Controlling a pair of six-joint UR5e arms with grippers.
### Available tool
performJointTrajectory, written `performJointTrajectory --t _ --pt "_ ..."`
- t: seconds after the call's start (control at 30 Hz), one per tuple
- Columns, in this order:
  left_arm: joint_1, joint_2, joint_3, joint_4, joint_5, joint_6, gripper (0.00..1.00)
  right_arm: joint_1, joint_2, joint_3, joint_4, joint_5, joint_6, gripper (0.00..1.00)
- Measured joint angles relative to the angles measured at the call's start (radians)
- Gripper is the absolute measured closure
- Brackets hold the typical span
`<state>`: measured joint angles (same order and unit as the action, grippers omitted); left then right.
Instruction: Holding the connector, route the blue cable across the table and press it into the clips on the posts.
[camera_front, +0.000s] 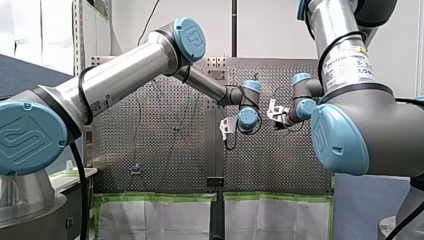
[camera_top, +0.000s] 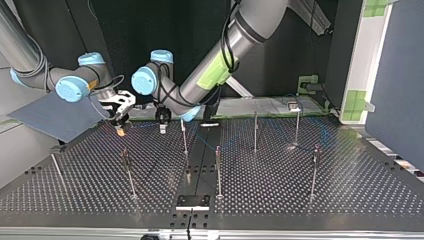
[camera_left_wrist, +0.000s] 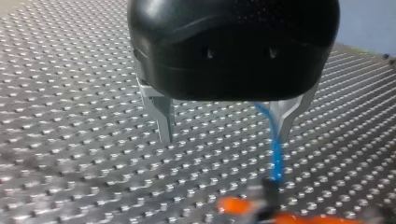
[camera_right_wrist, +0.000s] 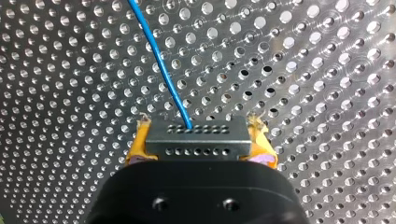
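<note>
My right gripper (camera_right_wrist: 196, 142) is shut on a dark grey connector (camera_right_wrist: 196, 135), which sits between its yellow pads (camera_right_wrist: 137, 144). The blue cable (camera_right_wrist: 159, 60) leaves the connector and runs ahead over the perforated table (camera_right_wrist: 70, 70). In the left wrist view my left gripper (camera_left_wrist: 224, 135) hangs open just above the table. The blue cable (camera_left_wrist: 276, 154) passes beside one of its metal fingers (camera_left_wrist: 286, 116), and nothing lies between them. In the top view my right gripper (camera_top: 120, 114) and my left gripper (camera_top: 162, 121) hang close together at the far side, behind several thin posts (camera_top: 184, 137).
More posts (camera_top: 218, 170) stand across the table's middle and at the top view's right (camera_top: 314, 170). A black plate (camera_top: 192, 201) sits at the near edge. A grey board (camera_top: 50, 117) lies at the top view's left. A green-taped fixture (camera_top: 307, 82) stands at the far right.
</note>
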<state>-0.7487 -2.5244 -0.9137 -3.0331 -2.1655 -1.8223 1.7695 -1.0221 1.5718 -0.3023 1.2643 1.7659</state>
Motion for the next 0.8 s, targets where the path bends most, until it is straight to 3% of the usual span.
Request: performJointTrajectory --t 0.23,0.63,0.67,0.7,0.73,0.77,0.8 --pt "0.0 -0.054 0.027 -0.02 -0.008 -0.007 0.0 0.0 0.0 0.0 0.0 0.0 0.0 1.0" --pt "-0.002 -0.063 0.039 -0.05 -0.025 -0.015 0.0 0.0 0.0 0.0 0.0 0.0 0.0 1.0" --pt "-0.004 -0.063 0.039 -0.051 -0.028 -0.015 0.17 0.0 0.0 0.0 0.0 0.0 0.0 1.0" --pt "-0.005 -0.063 0.039 -0.052 -0.031 -0.016 0.17 0.0 0.0 0.0 0.0 0.0 0.0 1.0" --pt "-0.006 -0.063 0.039 -0.052 -0.032 -0.016 0.36 0.0 0.0 0.0 0.0 0.0 0.0 1.0" --pt "-0.008 -0.063 0.04 -0.053 -0.034 -0.015 0.48 0.0 0.0 0.0 0.0 0.0 0.0 1.0" --pt "-0.009 -0.063 0.04 -0.053 -0.034 -0.014 0.48 0.0 0.0 0.0 0.0 0.0 0.0 1.0"
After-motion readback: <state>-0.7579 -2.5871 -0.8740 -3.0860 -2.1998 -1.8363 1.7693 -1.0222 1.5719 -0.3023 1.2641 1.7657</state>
